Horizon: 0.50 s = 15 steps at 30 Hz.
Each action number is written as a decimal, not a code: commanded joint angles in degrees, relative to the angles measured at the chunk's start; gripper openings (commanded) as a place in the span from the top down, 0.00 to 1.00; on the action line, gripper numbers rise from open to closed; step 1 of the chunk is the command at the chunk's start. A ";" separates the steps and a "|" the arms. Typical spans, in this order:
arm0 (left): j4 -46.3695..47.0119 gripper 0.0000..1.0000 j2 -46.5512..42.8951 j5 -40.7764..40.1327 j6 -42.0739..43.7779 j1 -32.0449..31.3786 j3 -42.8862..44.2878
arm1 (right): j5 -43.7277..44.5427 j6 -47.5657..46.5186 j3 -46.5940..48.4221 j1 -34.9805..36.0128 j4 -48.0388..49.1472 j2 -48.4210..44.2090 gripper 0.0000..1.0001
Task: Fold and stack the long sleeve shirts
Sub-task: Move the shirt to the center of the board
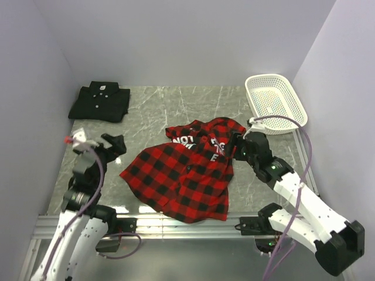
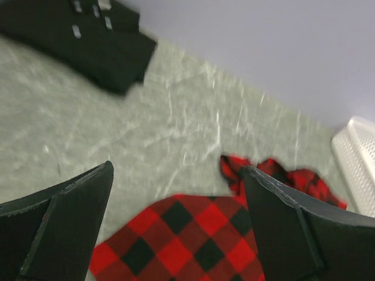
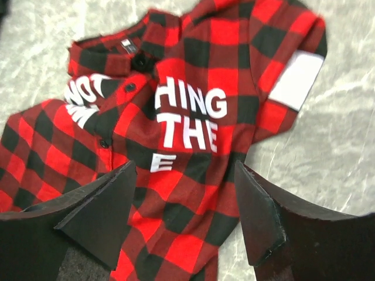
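The red-and-black plaid shirt (image 1: 187, 170) with white block letters lies spread and rumpled in the middle of the table; it also shows in the left wrist view (image 2: 176, 240) and the right wrist view (image 3: 193, 134). The plain black shirt (image 1: 99, 100) with small white buttons lies folded at the far left; it shows in the left wrist view (image 2: 88, 41) too. My left gripper (image 1: 114, 142) is open and empty, left of the plaid shirt. My right gripper (image 1: 235, 147) is open and empty, hovering over the plaid shirt's right edge.
A white plastic mesh basket (image 1: 275, 102) stands at the far right, also seen in the left wrist view (image 2: 357, 158). Grey marbled tabletop (image 1: 176, 105) lies between the shirts. Walls close in on three sides.
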 commanded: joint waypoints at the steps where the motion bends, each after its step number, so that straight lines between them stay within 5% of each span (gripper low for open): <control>1: -3.40 0.01 9.63 7.02 -4.81 -0.22 5.45 | -0.81 2.52 3.11 -0.45 -1.82 6.38 0.26; 8: -6.92 0.01 35.54 21.26 -5.60 -0.22 14.34 | -8.97 3.93 3.56 -6.68 0.19 15.45 0.28; 15: -3.59 0.03 47.09 29.11 -6.83 -3.80 14.70 | -14.43 4.45 -2.49 -16.87 3.70 16.77 0.28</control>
